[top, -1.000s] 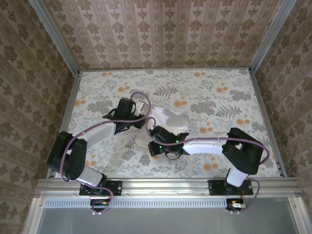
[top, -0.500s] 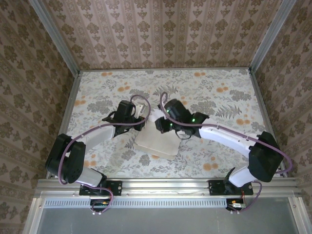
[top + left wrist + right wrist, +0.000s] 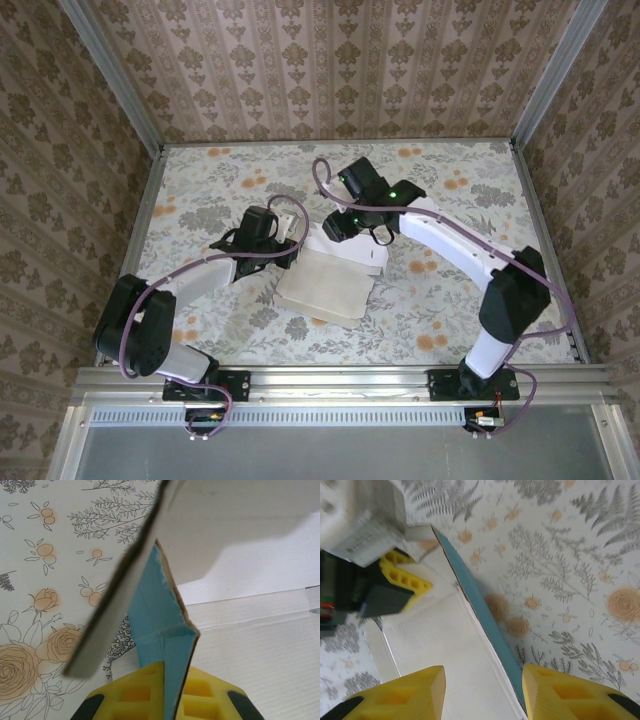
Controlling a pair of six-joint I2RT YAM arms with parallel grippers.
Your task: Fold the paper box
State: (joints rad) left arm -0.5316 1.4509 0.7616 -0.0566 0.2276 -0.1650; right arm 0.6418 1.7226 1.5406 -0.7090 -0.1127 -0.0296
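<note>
Top external view: on the left, the left tool [image 3: 290, 243] reached in from the near-left corner and met the left edge of the paper box [image 3: 325, 285]. The box lay off-white side up near the middle of the floral tabletop [image 3: 210, 180]. The left wrist view showed the grip itself. The tool's yellow fingers [image 3: 135, 692] were pressed together on a folded blue flap [image 3: 150, 615] at the box's corner, pinching it upright. That hold looked meant to anchor the card and keep that side raised while the other arm worked. Above the flap an off-white panel [image 3: 235, 525] leaned tilted rather than flat, and the box floor [image 3: 250, 650] ran off to the right.

Further right, the right tool [image 3: 340, 226] hung over the far edge of the box, its arm arching in from the near-right base. In the right wrist view its fingers [image 3: 405, 692] were spread. One sat over the off-white inside and the other over the bare tabletop, straddling the long blue wall [image 3: 480, 605] without visibly touching it. It held nothing. That straddle seemed chosen so the tool could close on the wall and turn it up along its crease.
</note>
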